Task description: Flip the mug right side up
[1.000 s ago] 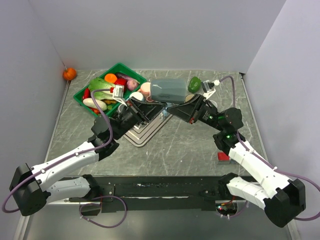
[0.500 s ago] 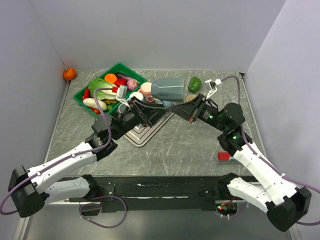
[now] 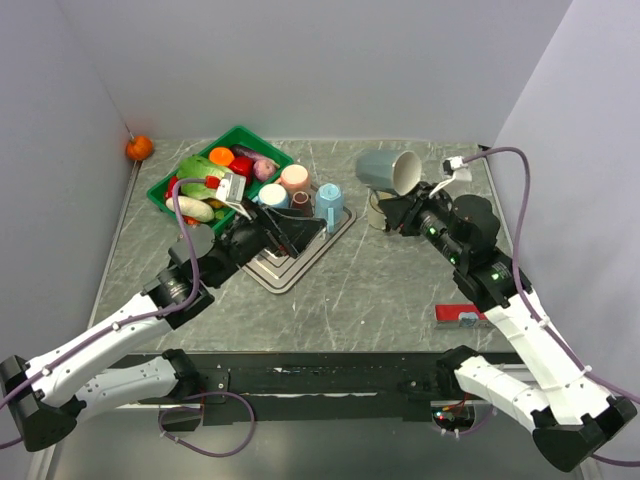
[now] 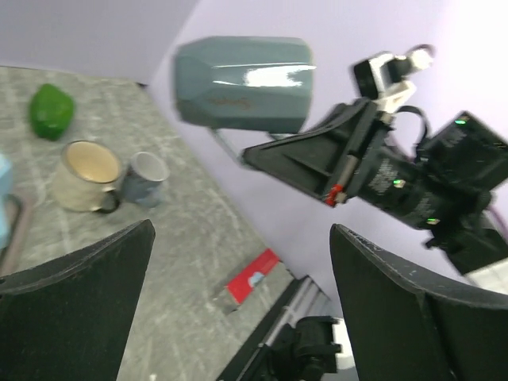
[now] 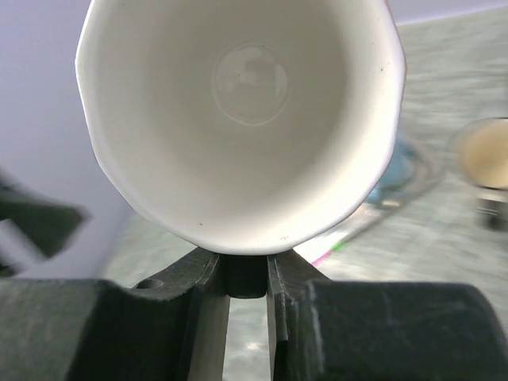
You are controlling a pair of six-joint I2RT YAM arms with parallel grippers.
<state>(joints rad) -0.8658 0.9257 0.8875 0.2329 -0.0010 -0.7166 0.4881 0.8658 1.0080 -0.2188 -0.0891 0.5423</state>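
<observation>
Handover over. Left gripper [image 3: 297, 222] off the mug [image 3: 385, 168] within the last second: jaws gone from nearly together to wide apart, nothing between the fingers [image 4: 71, 309], drawn back over the tray [image 3: 290, 268], well apart at the mug's 8 o'clock. Right gripper [image 3: 404, 207] alone on the load now, clamped narrow on what looks like the handle, just under the rim in wrist view. Mug shifted from 12 o'clock at the back of the table out to 1 o'clock. Hangs in the air above a beige mug [image 3: 373, 211], clear of the table. Lies on its side, white mouth toward 4 o'clock, base toward 10. Reads as half-turned: no second claw needed any more, wants a further wrist roll to bring the mouth up, then a bare patch for set-down. Risk, by judgement: crowded ground beneath, one narrow grip, slip possible during the roll.
</observation>
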